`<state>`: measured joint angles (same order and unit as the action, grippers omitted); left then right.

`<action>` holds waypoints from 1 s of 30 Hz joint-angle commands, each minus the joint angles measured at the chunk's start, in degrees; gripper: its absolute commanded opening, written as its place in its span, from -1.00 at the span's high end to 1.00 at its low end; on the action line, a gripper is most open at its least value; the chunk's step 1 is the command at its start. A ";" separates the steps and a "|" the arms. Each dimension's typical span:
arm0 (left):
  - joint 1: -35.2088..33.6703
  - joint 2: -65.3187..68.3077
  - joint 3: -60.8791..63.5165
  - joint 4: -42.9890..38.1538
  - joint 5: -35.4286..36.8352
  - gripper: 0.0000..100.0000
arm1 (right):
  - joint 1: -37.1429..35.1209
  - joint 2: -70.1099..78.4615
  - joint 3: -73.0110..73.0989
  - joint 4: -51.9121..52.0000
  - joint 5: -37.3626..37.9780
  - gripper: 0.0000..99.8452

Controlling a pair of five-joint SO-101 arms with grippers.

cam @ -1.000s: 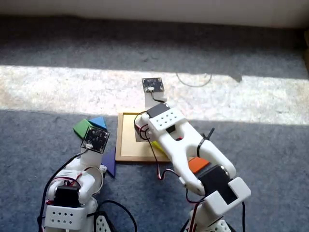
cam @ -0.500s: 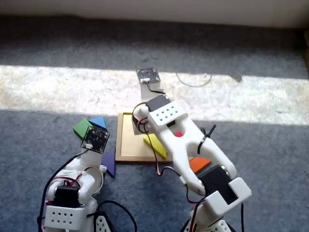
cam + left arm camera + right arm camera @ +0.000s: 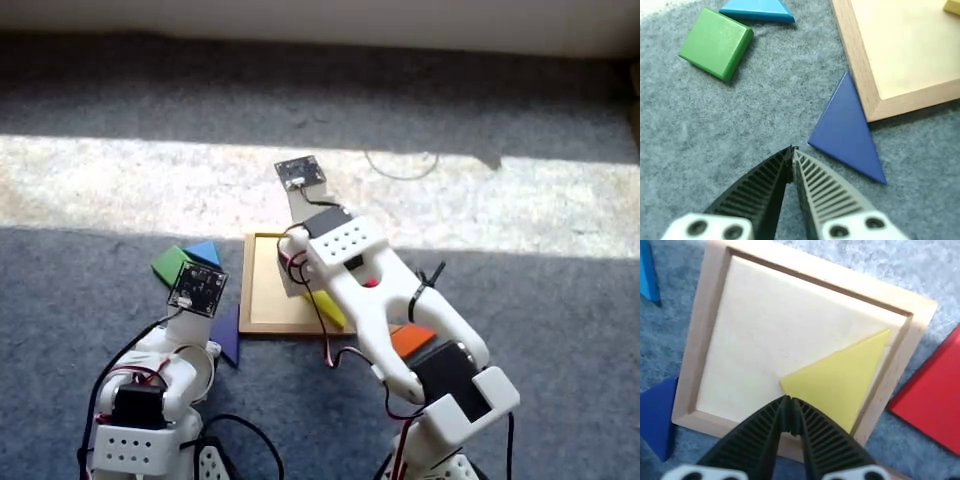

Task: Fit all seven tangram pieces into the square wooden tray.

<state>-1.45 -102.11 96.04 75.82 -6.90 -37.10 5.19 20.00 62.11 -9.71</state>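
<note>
The left end effector (image 3: pixel 791 152) is closed, its two ribbed fingers meet at the tips and there is nothing between them. It hangs low over the grey carpeted surface (image 3: pixel 560 300), just beside one corner of the dark blue triangle (image 3: pixel 847 132), but I cannot tell if it touches it. On the left side of the surface lie the green square (image 3: pixel 715 42) and the light blue triangle (image 3: pixel 757 10), very near to each other and well apart from this end effector. The dark blue triangle lies flat outside the square wooden tray (image 3: pixel 858 55), with one point against the tray's left rim near its front corner. Inside the tray lies the yellow triangle (image 3: pixel 840 380), flat on the floor of the tray, with one side along the right wall. The right end effector (image 3: pixel 788 402) is also closed and empty, and its tips are over the corner of the yellow triangle that points to the middle of the tray. To the right of the tray, outside it and near its rim, lies a red piece (image 3: pixel 935 395).
</note>
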 commanded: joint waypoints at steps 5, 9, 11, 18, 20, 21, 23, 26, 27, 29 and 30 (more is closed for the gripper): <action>-0.75 -1.71 1.19 0.09 0.44 0.99 | 2.59 -1.01 0.57 -2.07 0.88 0.99; -0.75 -1.71 1.19 0.09 0.44 0.99 | 6.02 -0.57 0.84 -4.79 0.88 0.99; -0.75 -1.71 1.19 0.09 0.44 0.99 | 6.90 0.84 0.40 -4.70 0.88 0.99; -0.75 -1.71 1.19 0.09 0.44 0.99 | 7.43 6.81 -0.13 -4.70 0.97 0.99; -0.75 -1.71 1.19 0.09 0.44 0.99 | 7.78 7.16 -1.89 -4.70 2.29 0.99; -0.75 -1.71 1.19 0.09 0.44 0.99 | 7.96 7.16 -2.59 -4.70 3.08 0.99; -0.75 -1.71 1.19 0.09 0.44 0.99 | 9.19 7.16 -3.65 -4.70 3.52 0.99; -0.75 -1.71 1.19 0.09 0.44 0.99 | 10.68 7.16 -3.82 -4.70 3.69 0.99; -0.75 -1.71 1.19 0.09 0.44 0.99 | 10.95 7.16 -3.82 -4.70 3.69 0.99; -0.75 -1.71 1.19 0.09 0.44 0.99 | 11.38 7.08 -3.82 -4.70 3.69 0.99; -0.75 -1.71 1.19 0.09 0.44 0.99 | 11.47 6.99 -3.82 -4.70 3.69 0.99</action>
<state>-1.45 -102.11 96.04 75.82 -6.90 -27.34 12.04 17.45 58.15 -6.64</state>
